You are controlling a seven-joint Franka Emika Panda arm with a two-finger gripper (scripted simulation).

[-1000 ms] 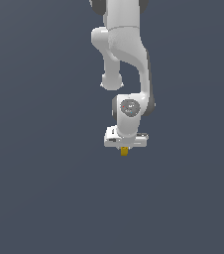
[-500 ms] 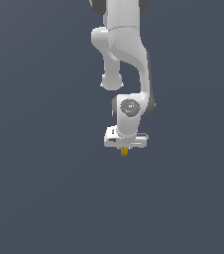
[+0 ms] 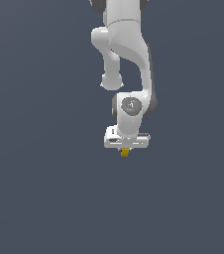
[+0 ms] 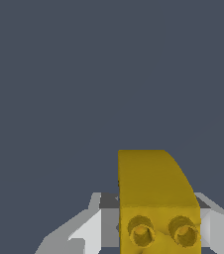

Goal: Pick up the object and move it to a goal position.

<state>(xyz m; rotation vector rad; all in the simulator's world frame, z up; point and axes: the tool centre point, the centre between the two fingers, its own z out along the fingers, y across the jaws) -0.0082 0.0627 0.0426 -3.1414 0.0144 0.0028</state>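
Note:
The object (image 3: 125,153) is a tiny mustard-yellow blocky piece that sticks out just below my white gripper (image 3: 126,149) in the middle of the exterior view. The gripper points straight down under the white arm and is far wider than the piece. In the wrist view the object (image 4: 156,193) fills the space between the two white fingers (image 4: 86,233). It shows a sloped top and two round studs on its near face. The fingers are closed against its sides. I see no goal marker in either view.
A plain dark grey-blue surface (image 3: 44,198) fills both views around the arm. No other objects, containers or edges show.

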